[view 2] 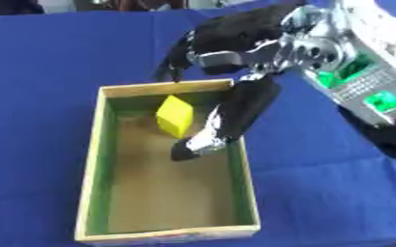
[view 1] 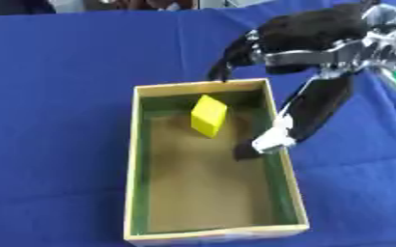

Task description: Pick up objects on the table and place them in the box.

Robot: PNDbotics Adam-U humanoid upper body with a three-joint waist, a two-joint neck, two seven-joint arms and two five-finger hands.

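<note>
A yellow block (view 1: 208, 115) shows inside the open wooden box (view 1: 132, 164), near its far end, turned a little; I cannot tell whether it rests on the floor or is in the air. My right hand (view 1: 299, 36) hangs over the box's far right corner with its fingers spread and nothing between them. Its thumb (view 1: 316, 111) reaches down across the right wall, its tip a little right of the block and apart from it. The other fingers (view 1: 227, 60) point at the far rim. The left hand shows in neither view.
The box stands on a blue cloth (view 1: 58, 96) that covers the whole table. My right forearm (view 2: 362, 62), silver with green parts, comes in from the upper right above the cloth.
</note>
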